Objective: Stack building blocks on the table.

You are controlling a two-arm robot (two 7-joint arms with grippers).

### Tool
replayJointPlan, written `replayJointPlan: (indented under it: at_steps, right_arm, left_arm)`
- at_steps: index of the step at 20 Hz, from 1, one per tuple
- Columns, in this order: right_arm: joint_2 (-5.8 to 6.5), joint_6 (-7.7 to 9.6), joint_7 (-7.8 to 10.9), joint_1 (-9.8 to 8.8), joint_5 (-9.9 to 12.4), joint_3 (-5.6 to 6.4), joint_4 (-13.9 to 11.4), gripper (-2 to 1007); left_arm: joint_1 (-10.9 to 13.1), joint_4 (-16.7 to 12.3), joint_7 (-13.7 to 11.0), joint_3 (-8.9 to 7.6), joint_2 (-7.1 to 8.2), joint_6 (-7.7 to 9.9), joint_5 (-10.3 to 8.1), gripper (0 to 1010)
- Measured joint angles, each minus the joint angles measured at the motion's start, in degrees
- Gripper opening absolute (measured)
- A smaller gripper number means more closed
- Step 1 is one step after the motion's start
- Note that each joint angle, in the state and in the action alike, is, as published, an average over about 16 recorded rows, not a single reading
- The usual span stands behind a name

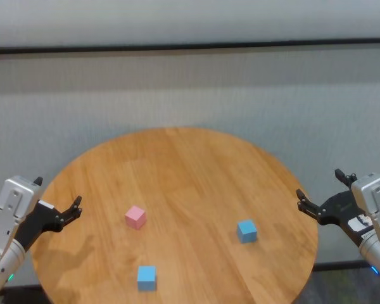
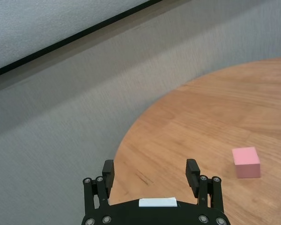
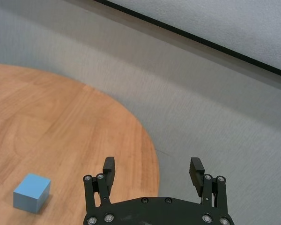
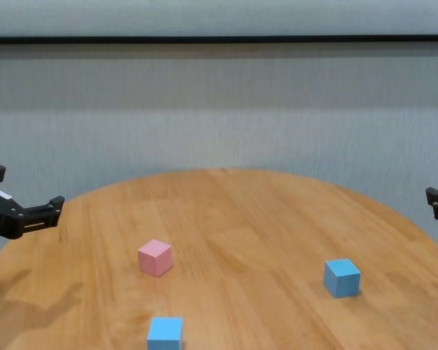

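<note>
A plain grey wall with a dark horizontal strip backs the round wood-grain table (image 1: pixel 177 164), where your three building blocks sit apart from one another and nothing is stacked yet. The pink block (image 1: pixel 135 217) lies left of centre, one blue block (image 1: pixel 246 231) rests toward the right side, and the other blue block (image 1: pixel 146 277) sits close to the near edge, between the two and nearer you. Your left gripper (image 1: pixel 75 206) hangs above the table's left rim, fingers spread wide with nothing between them; its wrist view shows the pink block ahead and off to one side. Your right gripper (image 1: pixel 318 193) waits just past the right rim, its fingers likewise apart and empty, with the right-hand blue block in its wrist view. By the look of it, you are at the very start: no block chosen, no base set. The next move probably calls for swinging one gripper in over its nearest block, lining the open fingers on two opposite faces, and descending squarely before closing.
</note>
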Motion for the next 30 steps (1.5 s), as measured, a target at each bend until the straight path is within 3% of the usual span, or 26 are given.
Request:
replayJointPlan:
  at_steps: [9, 16, 22, 30]
  right_arm:
    - [0.0, 0.0, 0.0, 0.0, 0.0, 0.0, 0.0, 1001]
    - [0.0, 0.0, 0.0, 0.0, 0.0, 0.0, 0.0, 1001]
    - [0.0, 0.0, 0.0, 0.0, 0.0, 0.0, 0.0, 1001]
    - [0.0, 0.0, 0.0, 0.0, 0.0, 0.0, 0.0, 1001]
  left_arm:
    - [0.06, -0.42, -0.66, -0.08, 0.22, 0.04, 0.3, 1002]
    - [0.86, -2.4, -3.86, -0.8, 1.95, -0.68, 0.32, 1002]
    - [2.48, -5.11, -9.43, -1.8, 5.04, -2.27, -0.97, 1002]
    - [4.75, -8.07, -20.25, -2.19, 9.38, -4.62, -4.91, 1002]
